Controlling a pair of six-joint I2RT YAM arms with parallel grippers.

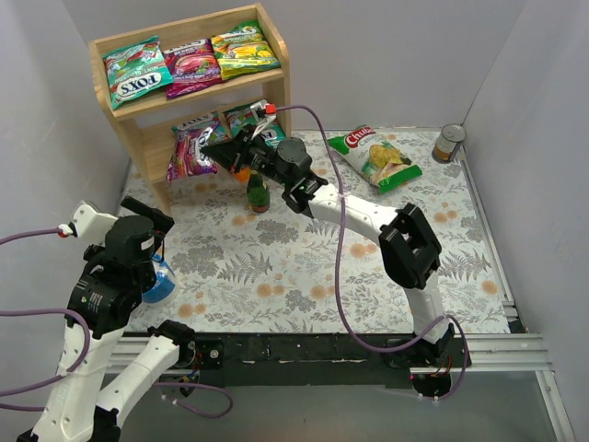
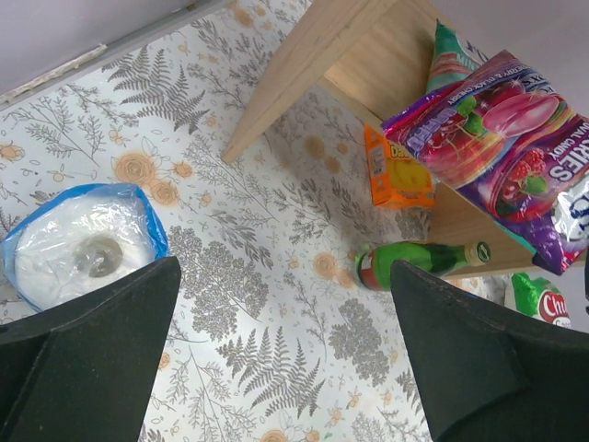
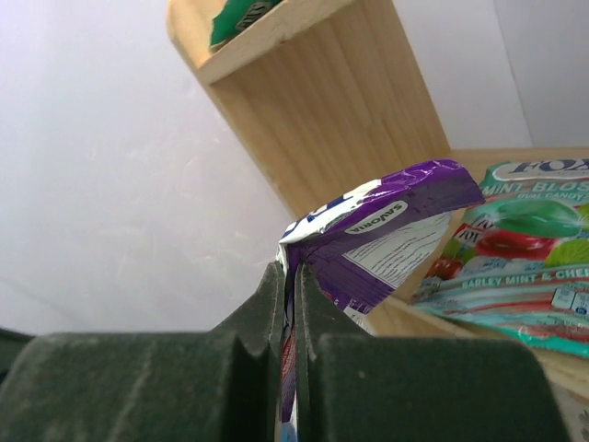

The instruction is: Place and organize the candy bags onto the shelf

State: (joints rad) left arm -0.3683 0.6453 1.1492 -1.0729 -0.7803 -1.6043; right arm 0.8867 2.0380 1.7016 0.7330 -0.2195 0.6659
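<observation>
The right tool (image 3: 288, 295) is clamped shut on a corner of a purple candy bag (image 3: 386, 230), held at the lower tier of the shelf (image 1: 282, 78) in the far left corner of the surface (image 1: 276, 267), beside a teal bag (image 3: 515, 267). The left tool (image 2: 285, 276) hangs open near the left edge.

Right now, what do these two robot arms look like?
The left arm and right arm share white tubular links and chunky black joint housings. Thin purple cables loop along each, with a small red plug. Fingers are dark, blunt wedges.
</observation>
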